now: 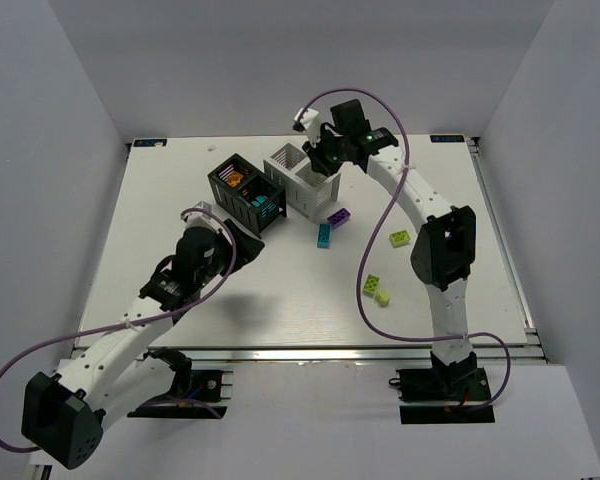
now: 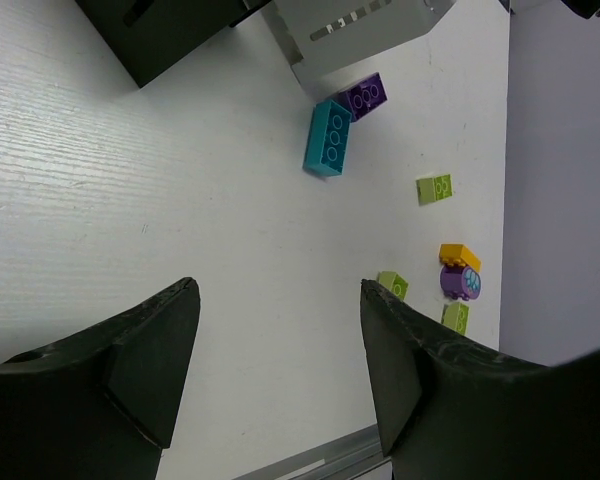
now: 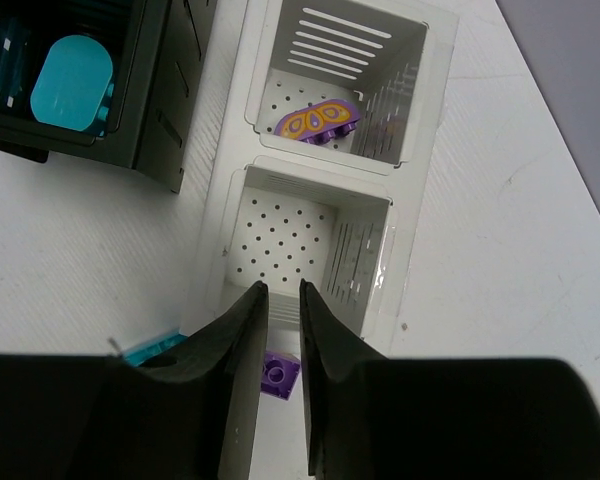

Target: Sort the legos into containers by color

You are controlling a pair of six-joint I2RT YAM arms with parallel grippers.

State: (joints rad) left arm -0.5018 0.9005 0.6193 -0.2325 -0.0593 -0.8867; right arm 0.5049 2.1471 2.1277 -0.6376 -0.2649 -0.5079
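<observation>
While right jaws (image 3: pixel 278 330) hover nearly closed, holding nothing visible, over white slatted plastic box (image 3: pixel 230 210) near bench far edge, left jaws (image 2: pixel 280 340) gape empty. Risk: descending fingers clip box rim, shoving it; purple brick (image 1: pixel 338 218) and teal brick (image 1: pixel 324 236) lie loose beside it.

A: In the right wrist view, what hides behind the right end effector (image 3: pixel 283 330)?

B: Part of a purple lego (image 3: pixel 279 373) and a teal lego (image 3: pixel 152 347), low in the frame.

A: And the black container (image 3: pixel 100 90)?

B: The upper left edge cuts it off. From the top, the legos inside it show as orange and teal.
</observation>
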